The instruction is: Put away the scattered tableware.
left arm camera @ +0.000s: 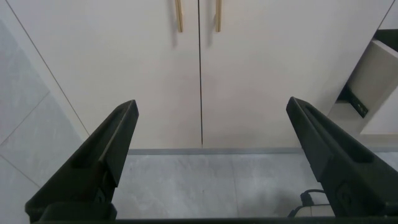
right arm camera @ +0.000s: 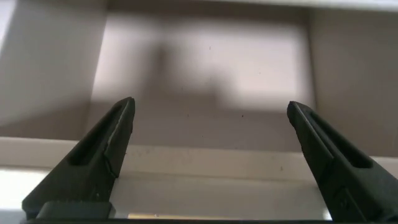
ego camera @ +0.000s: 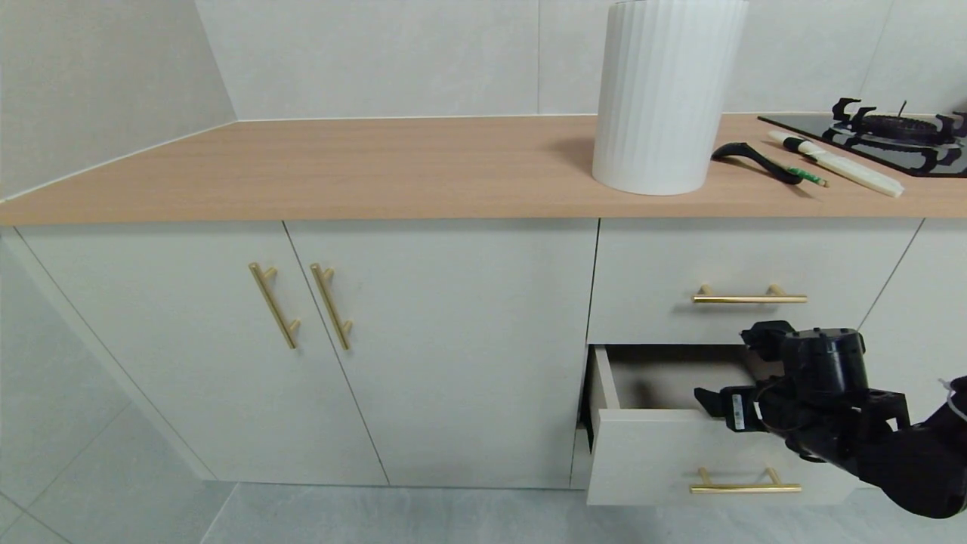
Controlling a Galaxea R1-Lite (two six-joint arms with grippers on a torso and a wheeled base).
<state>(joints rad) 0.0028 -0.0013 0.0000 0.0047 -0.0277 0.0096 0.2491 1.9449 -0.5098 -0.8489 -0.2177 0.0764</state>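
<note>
Our right gripper (right arm camera: 209, 107), fingers spread and empty, hangs over the open lower drawer (ego camera: 650, 453). The black spoon (ego camera: 755, 160) and white utensil (ego camera: 838, 164) lie above it at the countertop's (ego camera: 378, 166) right end, slanting toward the front edge beside the stove (ego camera: 891, 136). Our left gripper (left arm camera: 211, 104), likewise released, faces the cabinet doors (left arm camera: 261, 68), farther off.

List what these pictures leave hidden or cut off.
White container: top cut off by the head view's upper edge; contents unseen.
Stove: cut off by the head view's right edge.
Drawer: right part of its inside hidden behind the right gripper in the head view.
Black utensil: too small in the head view to identify.
</note>
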